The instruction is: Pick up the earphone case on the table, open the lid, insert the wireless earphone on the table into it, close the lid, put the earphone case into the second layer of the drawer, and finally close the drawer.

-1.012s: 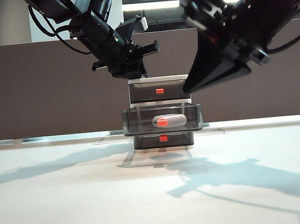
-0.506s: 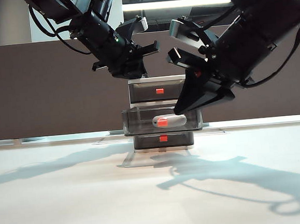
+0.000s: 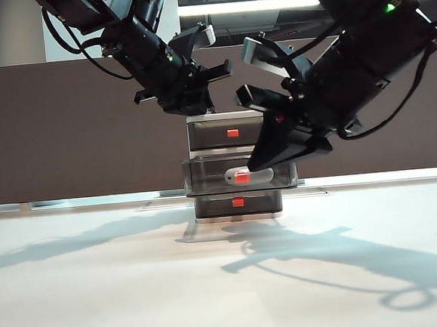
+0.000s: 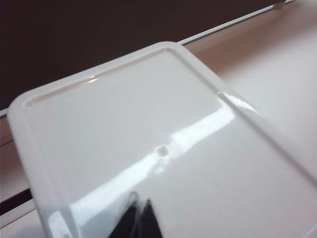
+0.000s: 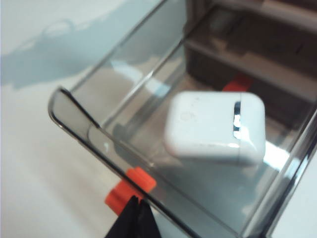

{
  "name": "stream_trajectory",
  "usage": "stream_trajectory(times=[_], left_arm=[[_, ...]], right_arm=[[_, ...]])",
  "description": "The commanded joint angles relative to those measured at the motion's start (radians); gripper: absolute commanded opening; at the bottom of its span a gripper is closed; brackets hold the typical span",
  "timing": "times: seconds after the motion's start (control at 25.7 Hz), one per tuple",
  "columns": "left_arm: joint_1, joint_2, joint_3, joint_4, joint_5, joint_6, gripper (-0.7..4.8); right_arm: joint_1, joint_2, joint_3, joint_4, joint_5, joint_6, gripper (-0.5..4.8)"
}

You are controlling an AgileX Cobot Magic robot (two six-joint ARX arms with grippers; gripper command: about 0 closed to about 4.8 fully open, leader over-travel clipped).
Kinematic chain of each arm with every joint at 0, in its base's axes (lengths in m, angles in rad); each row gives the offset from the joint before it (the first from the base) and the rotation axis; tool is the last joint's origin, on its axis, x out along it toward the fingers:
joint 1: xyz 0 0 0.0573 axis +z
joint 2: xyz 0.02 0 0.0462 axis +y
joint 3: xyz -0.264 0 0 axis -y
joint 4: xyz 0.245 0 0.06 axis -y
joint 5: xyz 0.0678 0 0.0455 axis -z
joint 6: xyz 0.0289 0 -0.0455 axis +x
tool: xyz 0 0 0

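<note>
White table point(image 3: 100, 294), grey partition point(image 3: 64, 130) behind; left gripper point(image 3: 198, 97), right gripper point(image 3: 260, 160) overhead.

table point(image 3: 100, 294): plain white | on it: drawer point(image 3: 239, 207) unit

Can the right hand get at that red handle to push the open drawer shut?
Probably yes. The shut right hand sits right at the red handle of the open drawer, with nothing between them.

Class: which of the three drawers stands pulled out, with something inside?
The middle drawer: it juts forward holding the white earphone case; the top and bottom drawers sit flush.
</note>
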Motion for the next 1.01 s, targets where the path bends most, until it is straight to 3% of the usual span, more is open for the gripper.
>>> stream_trajectory(times=[0.04, 1.01], left_arm=[[0.0, 0.006, 0.001, -0.035, 0.003, -0.003, -0.06], [-0.001, 0.006, 0.001, -0.055, 0.003, -0.003, -0.06]], right_arm=[[-0.001, 0.006, 0.005, 0.074, 0.022, -0.001, -0.01], [-0.001, 0.154, 0.008, 0.321, 0.055, -0.001, -0.01]])
